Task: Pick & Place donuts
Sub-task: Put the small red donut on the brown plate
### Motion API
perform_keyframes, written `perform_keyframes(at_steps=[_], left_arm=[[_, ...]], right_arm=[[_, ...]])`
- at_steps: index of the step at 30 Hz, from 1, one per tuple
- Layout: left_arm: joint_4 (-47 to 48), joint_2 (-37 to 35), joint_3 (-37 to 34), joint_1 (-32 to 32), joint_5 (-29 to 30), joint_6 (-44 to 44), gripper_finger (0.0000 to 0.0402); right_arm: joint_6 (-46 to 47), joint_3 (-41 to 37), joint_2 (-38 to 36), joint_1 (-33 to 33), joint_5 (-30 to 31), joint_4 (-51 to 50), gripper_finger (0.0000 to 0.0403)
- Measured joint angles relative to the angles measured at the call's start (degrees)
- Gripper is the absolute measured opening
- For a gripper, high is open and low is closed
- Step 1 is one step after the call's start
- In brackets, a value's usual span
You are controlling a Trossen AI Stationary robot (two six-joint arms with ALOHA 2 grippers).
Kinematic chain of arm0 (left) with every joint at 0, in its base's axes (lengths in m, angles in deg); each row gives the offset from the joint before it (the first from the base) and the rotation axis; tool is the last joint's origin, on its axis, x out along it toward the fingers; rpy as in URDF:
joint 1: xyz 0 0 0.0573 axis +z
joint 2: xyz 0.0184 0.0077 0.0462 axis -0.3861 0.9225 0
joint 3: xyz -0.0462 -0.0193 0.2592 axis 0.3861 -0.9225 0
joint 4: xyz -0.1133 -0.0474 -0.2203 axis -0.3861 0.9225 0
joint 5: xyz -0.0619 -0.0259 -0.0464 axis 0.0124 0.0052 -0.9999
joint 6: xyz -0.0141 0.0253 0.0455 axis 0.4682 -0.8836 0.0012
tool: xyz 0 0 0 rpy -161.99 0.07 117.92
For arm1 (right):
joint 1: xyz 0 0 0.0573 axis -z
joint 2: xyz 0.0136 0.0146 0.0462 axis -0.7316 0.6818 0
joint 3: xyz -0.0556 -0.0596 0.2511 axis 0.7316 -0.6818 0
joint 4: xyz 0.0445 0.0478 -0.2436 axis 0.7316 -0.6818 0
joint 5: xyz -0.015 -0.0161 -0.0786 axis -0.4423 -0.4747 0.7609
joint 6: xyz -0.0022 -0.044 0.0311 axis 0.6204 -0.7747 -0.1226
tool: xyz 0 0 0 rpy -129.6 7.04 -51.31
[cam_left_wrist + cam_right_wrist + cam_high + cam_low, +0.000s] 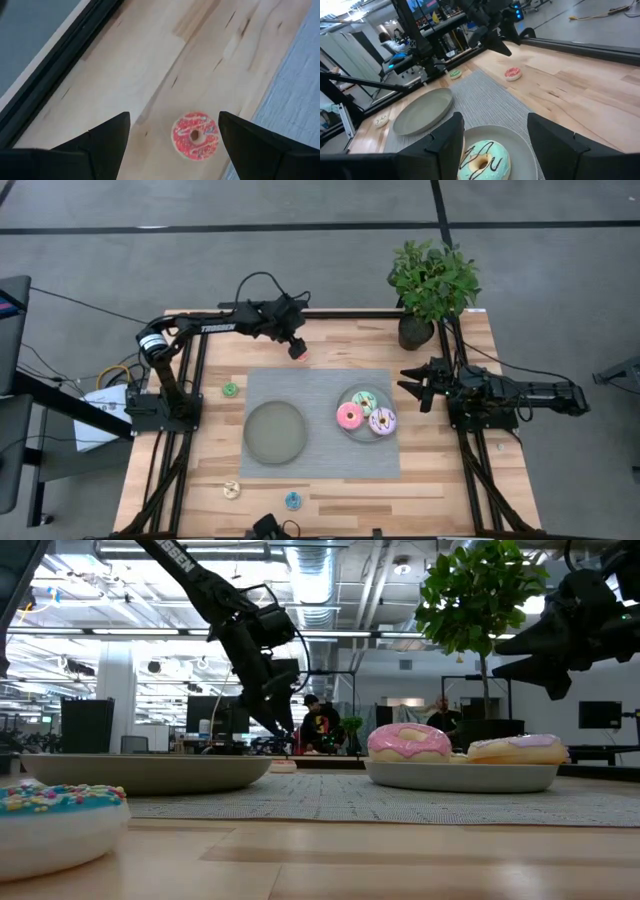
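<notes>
The left pincer (297,348) hangs at about twelve o'clock on the worktop (330,505), fingers apart, over the red donut (299,353), likely lined up to grab it. From above, the right pincer (418,387) waits at three o'clock, fingers spread, just beside the full plate (346,428) holding the pink donut (350,416), green-white donut (364,398) and white-purple donut (383,421). The empty plate (275,432) sits on the left part of the grey mat (320,460); the green donut (230,390) lies at nine o'clock, the cream donut (232,490) and blue donut (293,501) near six, all apparently awaiting collection.

At table height, the blue donut fills the near corner.

The left wrist camera shows the red donut between the open fingers (102,137), untouched.

The right wrist camera looks over the green-white donut toward the empty plate.
</notes>
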Motion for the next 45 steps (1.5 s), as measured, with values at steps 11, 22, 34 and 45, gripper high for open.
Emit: perform_keyframes(at_steps=[11,22,34,45], left_arm=[[3.59,2.12,0.17,-2.0,2.15,2.16,0.0298],[4.25,6.47,0.83,-2.18,2.54,3.51,0.0298],[2.27,6.47,0.93,-2.01,1.75,7.65,0.0298],[3.2,6.47,2.12,-1.86,3.5,7.16,0.0298]], right_arm=[[0.02,0.0,0.01,0.0,0.01,0.0,0.0209],[0.04,0.0,0.0,0.0,0.04,0.0,0.0209],[-0.33,0.0,0.01,0.0,0.06,-0.59,0.0209],[-0.35,0.0,0.0,0.0,0.06,-0.61,0.0209]])
